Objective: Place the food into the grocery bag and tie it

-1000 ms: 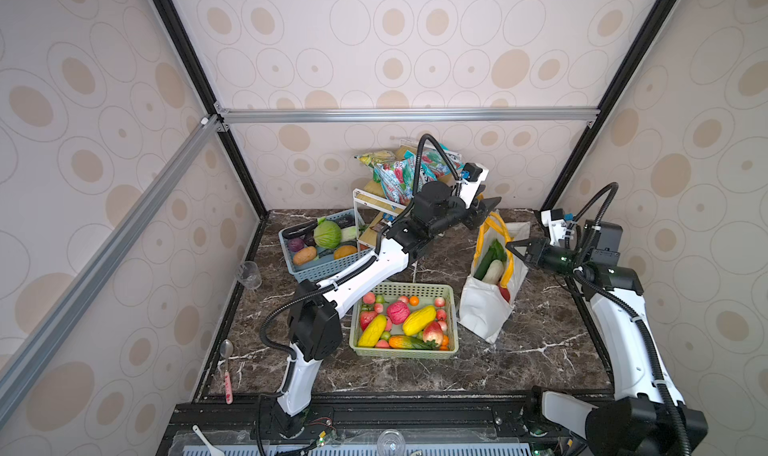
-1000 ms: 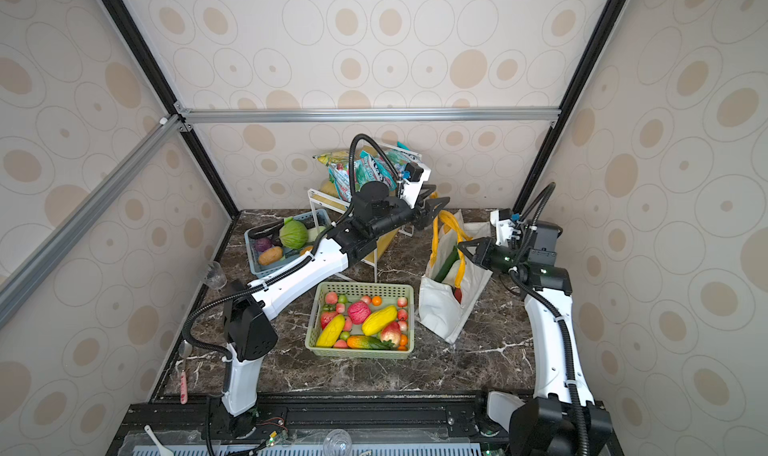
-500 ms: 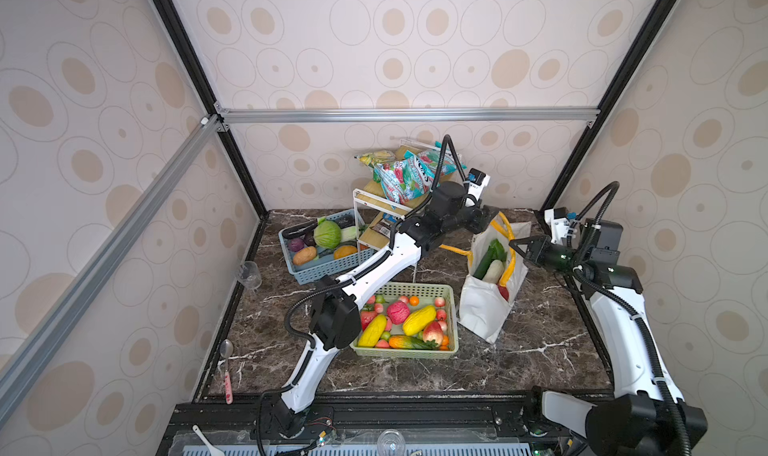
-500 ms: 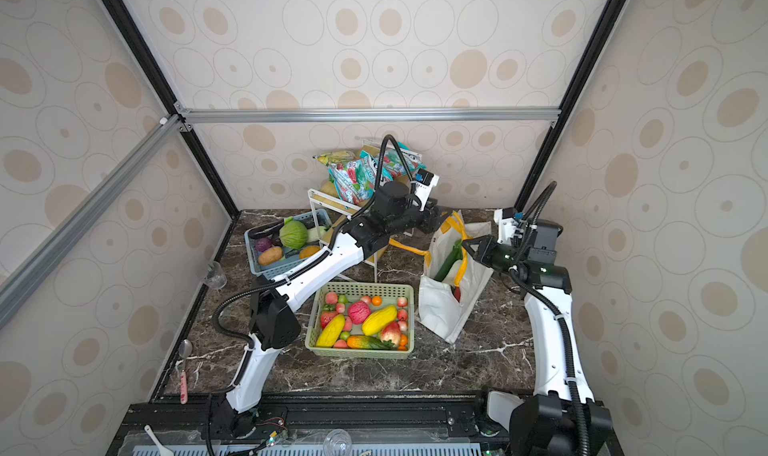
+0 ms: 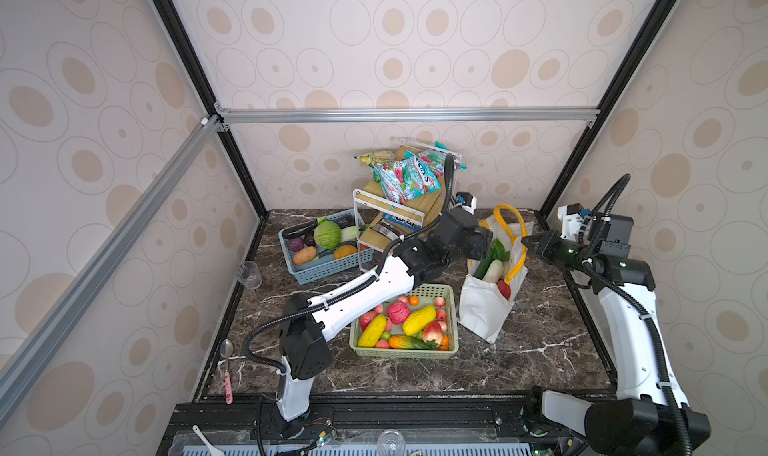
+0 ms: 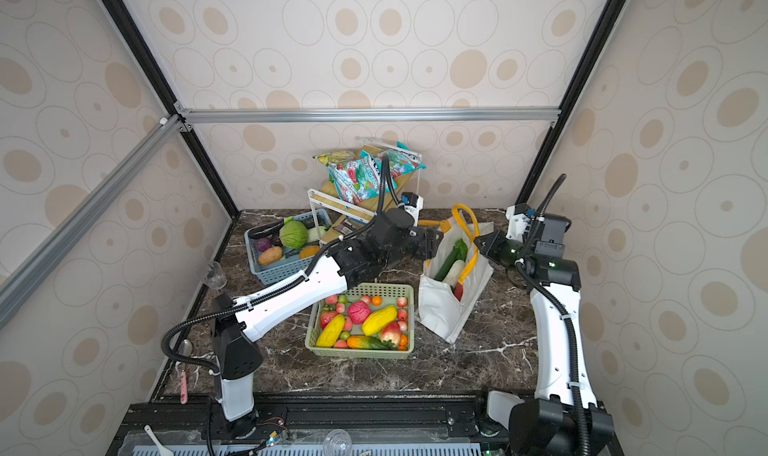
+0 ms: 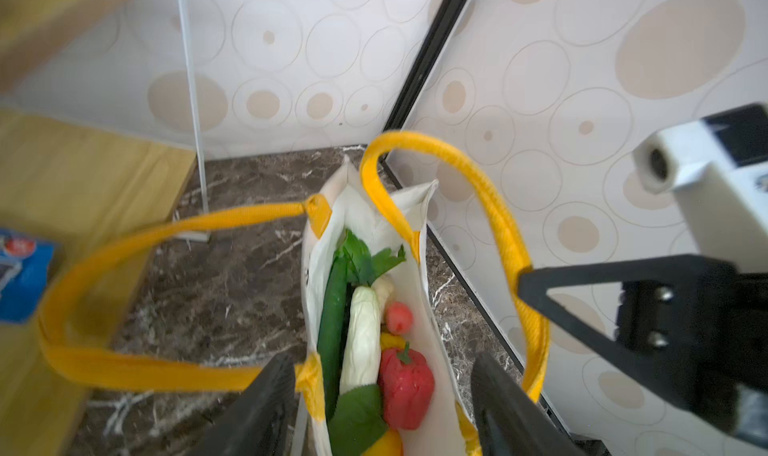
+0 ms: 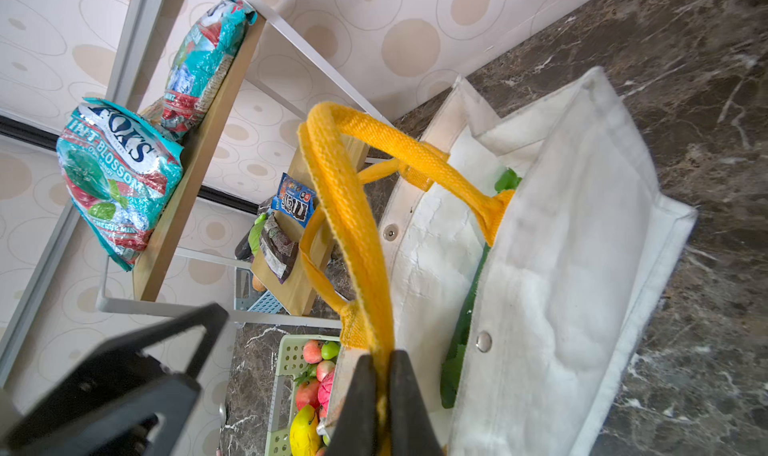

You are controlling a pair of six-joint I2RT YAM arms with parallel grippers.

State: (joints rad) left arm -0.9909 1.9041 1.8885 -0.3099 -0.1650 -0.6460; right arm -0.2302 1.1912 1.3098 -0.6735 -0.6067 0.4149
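The white grocery bag (image 5: 482,308) (image 6: 440,308) stands open on the marble top in both top views. Inside it lies food: a cucumber (image 7: 332,316), a white vegetable (image 7: 361,337), a red pepper (image 7: 405,387), a small red fruit (image 7: 399,316) and greens (image 7: 365,258). My left gripper (image 7: 380,358) (image 5: 484,241) is open, its fingers (image 7: 270,391) straddling the bag's mouth with nothing gripped. One yellow handle (image 7: 124,241) hangs loose beside it. My right gripper (image 8: 381,356) (image 5: 525,239) is shut on the other yellow handle (image 8: 349,208) and holds it up.
A green basket (image 5: 405,352) of toy fruit sits to the left of the bag. A blue basket (image 5: 328,266) of vegetables stands at the back left. A tilted wire rack (image 5: 399,208) with snack bags is behind the left arm. A cup (image 5: 249,273) and spoon (image 5: 226,350) lie at the left edge.
My left gripper has come down from near the rack to the bag's mouth and its jaws have widened. The right gripper has kept its hold on the handle.
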